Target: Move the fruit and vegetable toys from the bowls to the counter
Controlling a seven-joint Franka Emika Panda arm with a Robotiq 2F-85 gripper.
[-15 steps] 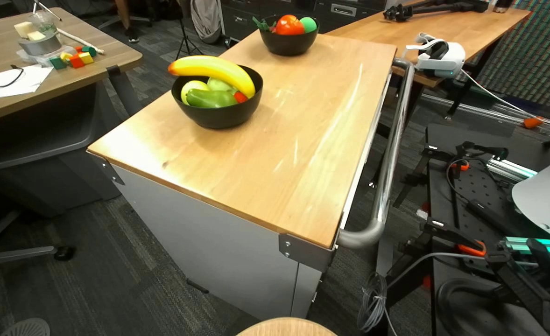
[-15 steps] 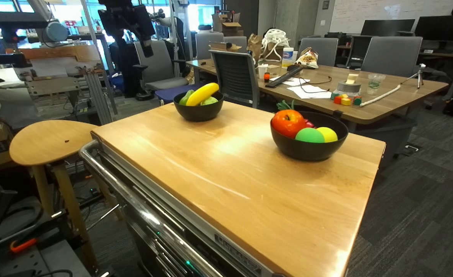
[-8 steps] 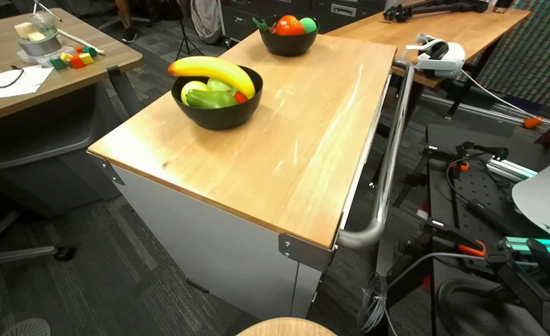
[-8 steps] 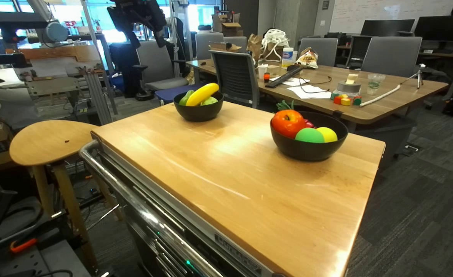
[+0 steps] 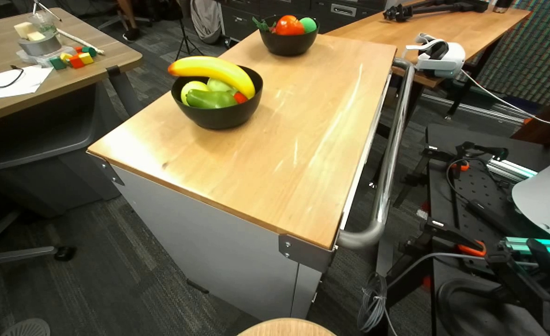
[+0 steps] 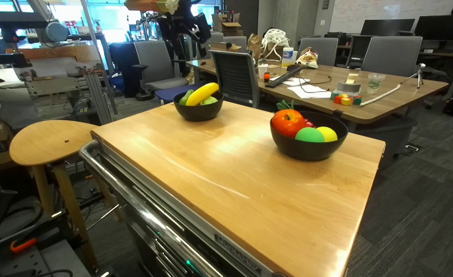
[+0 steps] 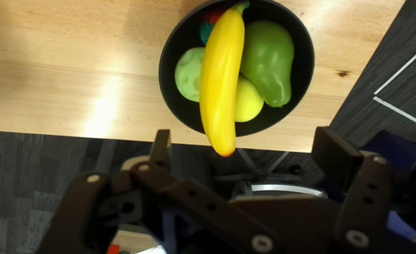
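Two black bowls (image 5: 219,118) on this desk (image 5: 293,177), both by the edge opposite the metal rail (image 5: 398,121), each toward a corner! Down there, the banana (image 7: 220,84) lies across the top of one bowl, tip poking past the rim, sharing it with a green pear-shaped toy (image 7: 268,60) and a yellow toy (image 7: 248,101). In the other bowl (image 5: 288,46) sit a red toy (image 6: 288,123) and a green ball (image 6: 310,135). And my pincer (image 7: 245,146)? Spread wide, holding nothing, apart from both bowls.

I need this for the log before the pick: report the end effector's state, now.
End effector: wide open, holding nothing.
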